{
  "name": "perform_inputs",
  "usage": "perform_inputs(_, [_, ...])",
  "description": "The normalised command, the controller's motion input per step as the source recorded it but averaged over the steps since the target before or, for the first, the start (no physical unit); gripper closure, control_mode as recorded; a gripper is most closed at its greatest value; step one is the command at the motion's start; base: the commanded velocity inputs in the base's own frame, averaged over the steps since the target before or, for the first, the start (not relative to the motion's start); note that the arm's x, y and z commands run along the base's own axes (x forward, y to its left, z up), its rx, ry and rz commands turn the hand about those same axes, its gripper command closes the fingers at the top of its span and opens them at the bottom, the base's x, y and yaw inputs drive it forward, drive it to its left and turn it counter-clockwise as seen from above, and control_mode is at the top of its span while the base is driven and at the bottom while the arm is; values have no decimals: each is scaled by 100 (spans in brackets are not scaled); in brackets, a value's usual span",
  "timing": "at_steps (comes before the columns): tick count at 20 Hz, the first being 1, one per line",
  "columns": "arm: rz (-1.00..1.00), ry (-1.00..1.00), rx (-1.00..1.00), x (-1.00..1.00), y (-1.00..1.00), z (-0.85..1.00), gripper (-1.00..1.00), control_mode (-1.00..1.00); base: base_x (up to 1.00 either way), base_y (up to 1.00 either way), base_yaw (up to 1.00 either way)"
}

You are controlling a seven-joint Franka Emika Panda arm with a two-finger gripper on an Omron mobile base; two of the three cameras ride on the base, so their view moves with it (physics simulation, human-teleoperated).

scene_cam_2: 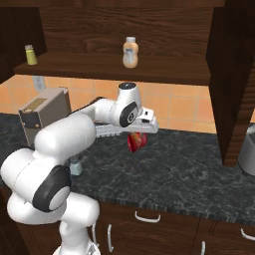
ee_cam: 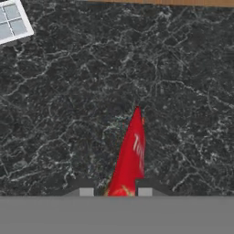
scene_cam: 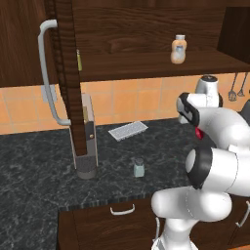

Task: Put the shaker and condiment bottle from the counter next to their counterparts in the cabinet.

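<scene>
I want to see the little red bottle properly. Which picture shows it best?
The right base view shows it best: the red condiment bottle hangs under the gripper, above the counter. In the hand view it is a red wedge between the fingertips. The left base view gives just a red sliver behind the arm.

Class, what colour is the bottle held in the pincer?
Bright red condiment bottle; clearest in the hand view.

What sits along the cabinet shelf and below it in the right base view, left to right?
Olive-yellow shaker on the shelf → tan box-like appliance on the counter → pale shaker beside the arm → tan bottle on the shelf → red condiment bottle held in the tool.
</scene>
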Motion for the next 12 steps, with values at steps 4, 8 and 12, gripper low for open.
perform_inputs(4, [-2, 0, 0, -22, -33, 61, 100, -100, 0, 0, 0])
perform_inputs(8, [0, 0, 0, -21, -30, 67, 100, -100, 0, 0, 0])
perform_inputs(12, [0, 0, 0, -19, -23, 66, 100, -100, 0, 0, 0])
